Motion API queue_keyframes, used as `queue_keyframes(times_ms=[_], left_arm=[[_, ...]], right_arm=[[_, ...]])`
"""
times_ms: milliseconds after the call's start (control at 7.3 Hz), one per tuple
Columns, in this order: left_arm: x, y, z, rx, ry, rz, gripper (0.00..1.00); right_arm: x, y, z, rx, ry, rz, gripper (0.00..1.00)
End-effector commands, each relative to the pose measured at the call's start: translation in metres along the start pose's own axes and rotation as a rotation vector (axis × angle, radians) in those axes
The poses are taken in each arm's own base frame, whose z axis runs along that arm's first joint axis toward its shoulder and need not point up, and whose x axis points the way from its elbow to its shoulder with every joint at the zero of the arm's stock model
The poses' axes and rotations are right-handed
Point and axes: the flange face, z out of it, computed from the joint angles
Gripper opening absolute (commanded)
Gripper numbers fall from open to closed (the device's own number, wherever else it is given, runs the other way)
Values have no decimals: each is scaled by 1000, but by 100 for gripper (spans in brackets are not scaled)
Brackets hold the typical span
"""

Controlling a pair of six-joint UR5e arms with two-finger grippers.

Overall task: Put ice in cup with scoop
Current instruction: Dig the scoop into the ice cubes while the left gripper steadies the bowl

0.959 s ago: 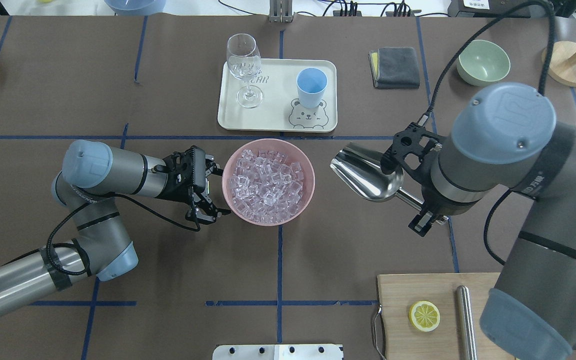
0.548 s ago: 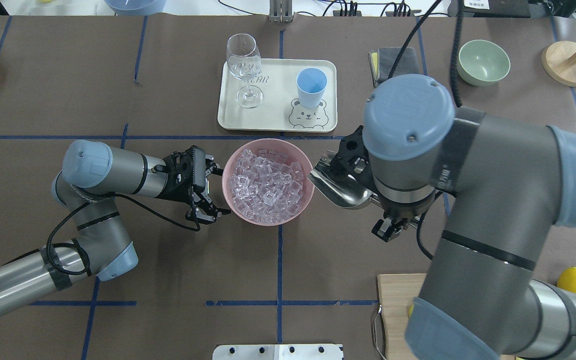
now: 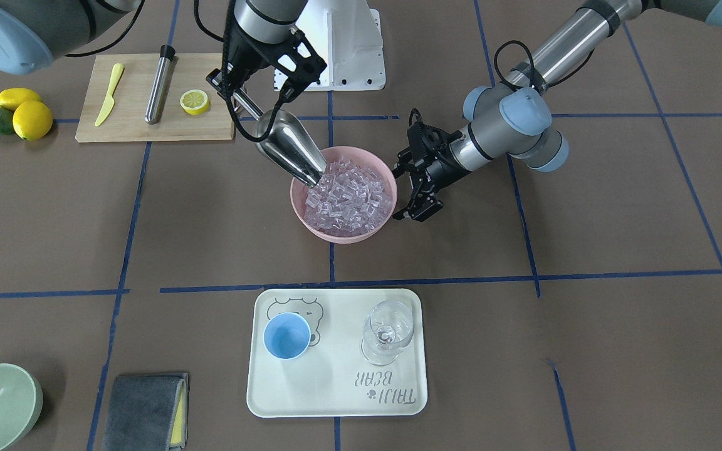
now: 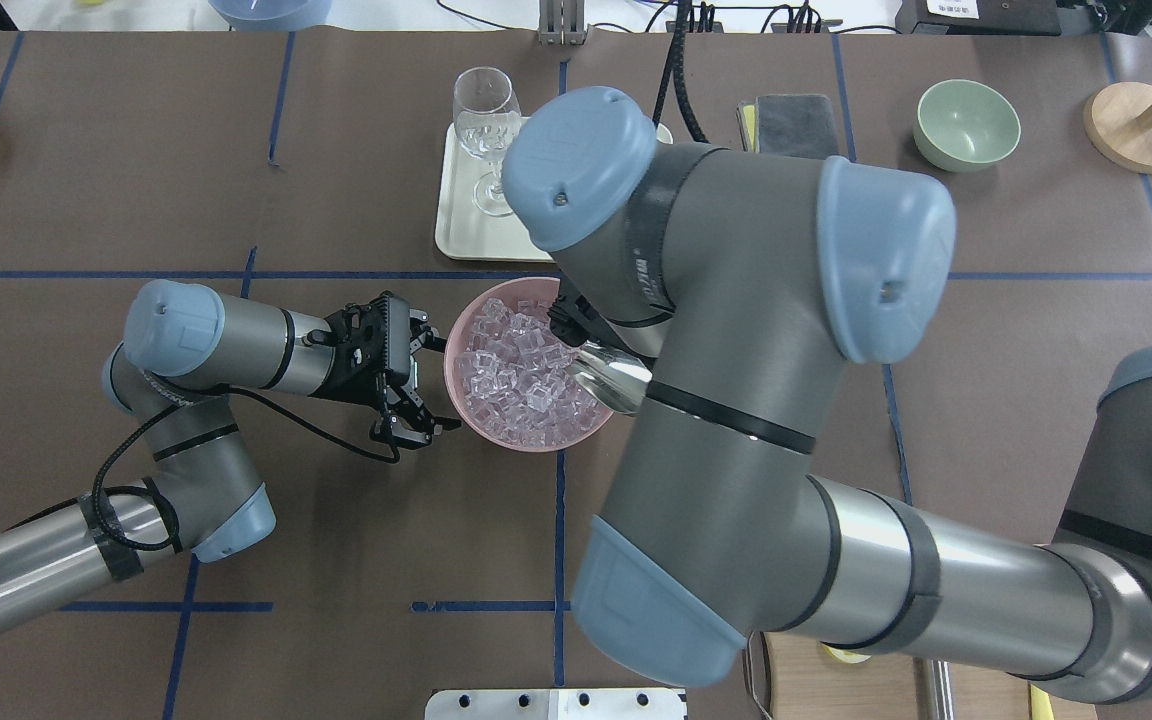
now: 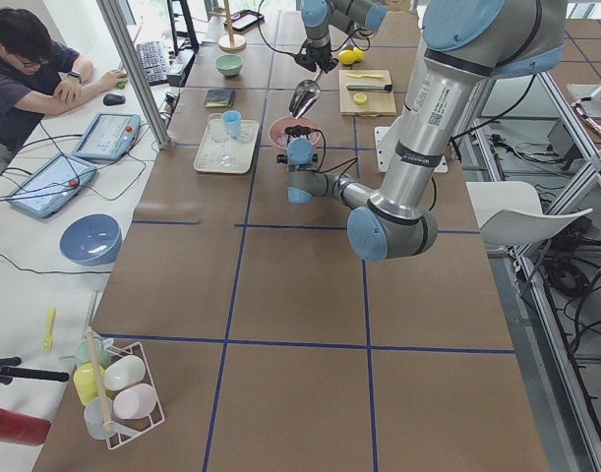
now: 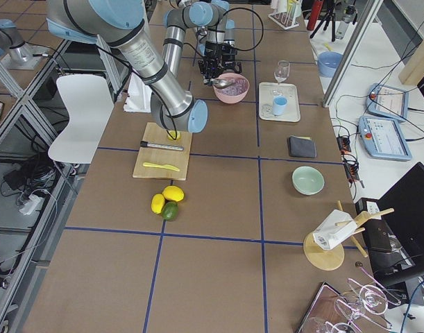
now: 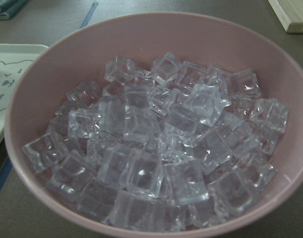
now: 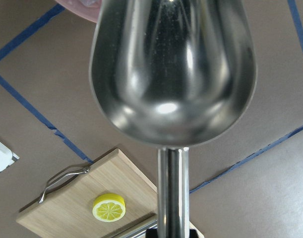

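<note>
Steel scoop [image 3: 290,152] tilts steeply, mouth down, its tip above the ice [image 3: 348,191] at the edge of the pink bowl [image 3: 342,237] on the robot's right. The right gripper [image 3: 240,95] reaches down from above, fingers pinching the scoop's thin handle. The left gripper [image 3: 410,191] slants downward just beside the bowl's opposite rim, fingers [image 3: 422,212] spread. The light-blue cup [image 3: 286,336] stands on a white tray [image 3: 336,401], beyond the bowl on the far side from the robot. The brown counter [image 3: 586,326] carries blue tape lines. A person [image 5: 25,59] sits at a side desk.

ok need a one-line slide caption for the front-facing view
The right end effector holds the scoop tip-down above the ice of the pink bowl; the blue cup sits empty on the tray.
</note>
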Motion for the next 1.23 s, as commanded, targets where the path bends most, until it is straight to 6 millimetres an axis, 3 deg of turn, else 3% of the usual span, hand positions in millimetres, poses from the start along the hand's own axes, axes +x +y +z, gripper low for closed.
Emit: queue_keyframes(times_ms=[0,137,411,685,959,1095], left_arm=[[0,0,0,0,0,0,100],[1,0,1,0,2,0,100],[1,0,1,0,2,0,100],[0,0,0,1,0,1,100],[1,-1,1,3,1,1,100],[1,0,0,1,2,1,100]], right_arm=[[-2,-9,-4,-75,3,-16,0],[-5,-13,-14,-89,4,-20,0],[-8,-40,-16,-141,7,-22,0],[-17,-43,-5,-165,8,-35,0],[-19,-64,0,-205,10,-25,0],[-22,-65,3,-211,11,-30,0]])
